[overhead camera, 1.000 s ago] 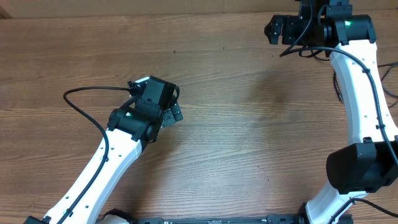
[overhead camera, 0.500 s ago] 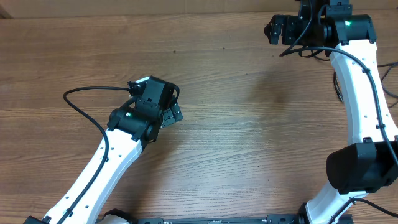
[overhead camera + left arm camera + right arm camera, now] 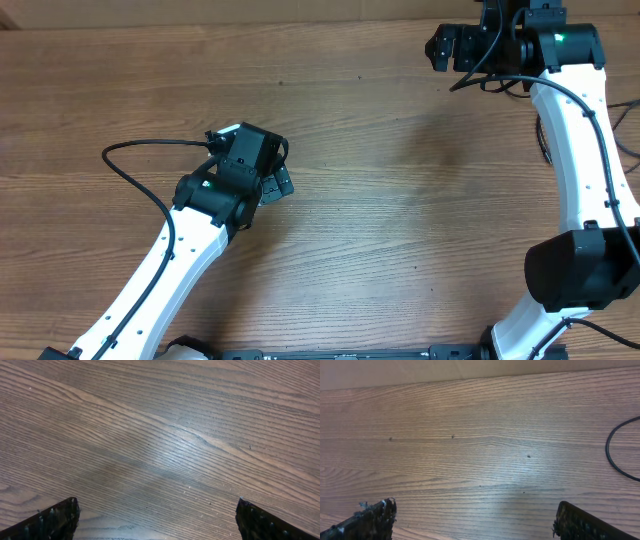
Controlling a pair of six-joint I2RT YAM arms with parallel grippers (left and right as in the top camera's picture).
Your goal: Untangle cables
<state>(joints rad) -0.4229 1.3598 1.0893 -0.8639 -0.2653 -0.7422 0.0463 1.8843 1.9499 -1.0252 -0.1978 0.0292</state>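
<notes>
The cables of the task lie on the table at the right, partly behind my right arm. My left gripper (image 3: pixel 279 184) hovers over bare wood left of the table's middle. In the left wrist view its jaws (image 3: pixel 157 521) stand wide open, and only wood grain lies between the two black fingertips (image 3: pixel 56 519). My right gripper (image 3: pixel 441 48) is near the table's far edge at the upper right. It is also open (image 3: pixel 476 520), with nothing between its fingertips (image 3: pixel 370 519).
The wooden table (image 3: pixel 400 200) fills the views. A black cord (image 3: pixel 130 165) attached to the left arm loops over the table on the left. A curved black cord (image 3: pixel 617 455) shows at the right edge of the right wrist view; whose it is I cannot tell.
</notes>
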